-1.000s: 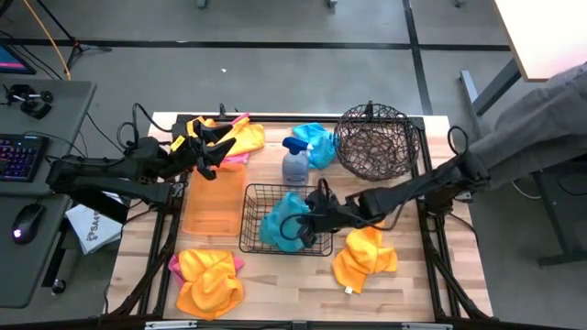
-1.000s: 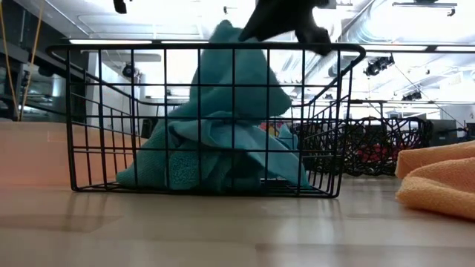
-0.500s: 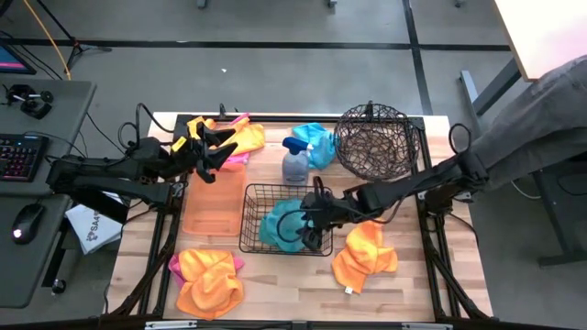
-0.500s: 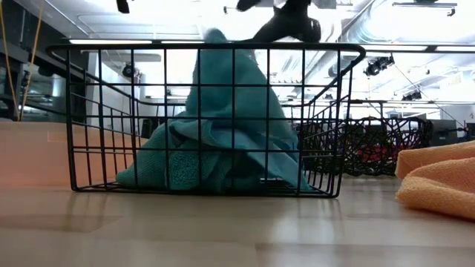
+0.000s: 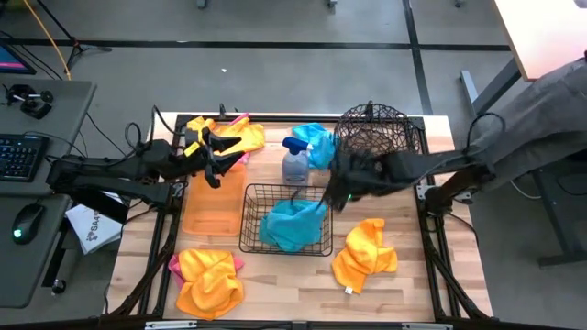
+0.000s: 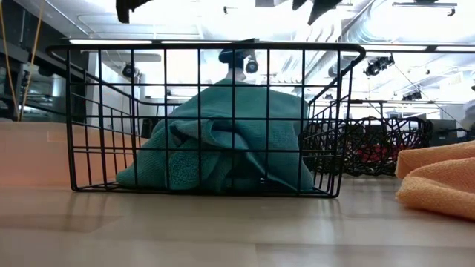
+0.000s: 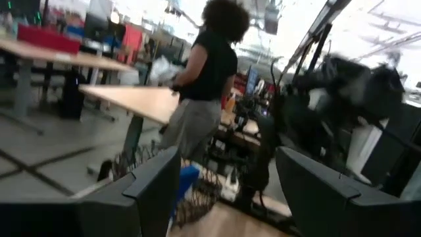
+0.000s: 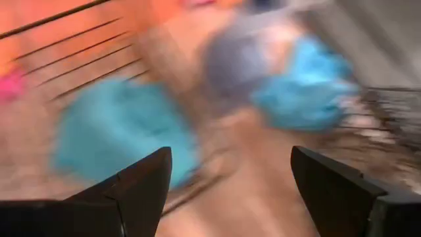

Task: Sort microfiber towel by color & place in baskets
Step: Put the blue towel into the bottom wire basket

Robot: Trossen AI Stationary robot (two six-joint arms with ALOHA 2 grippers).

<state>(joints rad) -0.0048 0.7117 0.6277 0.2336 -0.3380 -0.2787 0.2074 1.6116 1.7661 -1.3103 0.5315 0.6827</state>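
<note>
Turquoise microfiber towel [image 5: 292, 225]: heaped inside rectangular black wire basket [image 5: 249, 240], mid-tabletop.
Right gripper [image 5: 337, 194]: fingers apart, empty, beside the basket's rim. Advice: lift clear of the wires before reaching for the next turquoise cloth [image 5: 316, 141].
Left gripper [image 5: 213, 154]: fingers apart, over orange tray [image 5: 206, 206].

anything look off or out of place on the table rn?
One thing: a grey spray bottle stands among the cloths, beside a turquoise towel at the table's far side, and no basket suits it. The turquoise towel in the black wire basket sits fully inside. Both grippers, left and right, are open.
</note>
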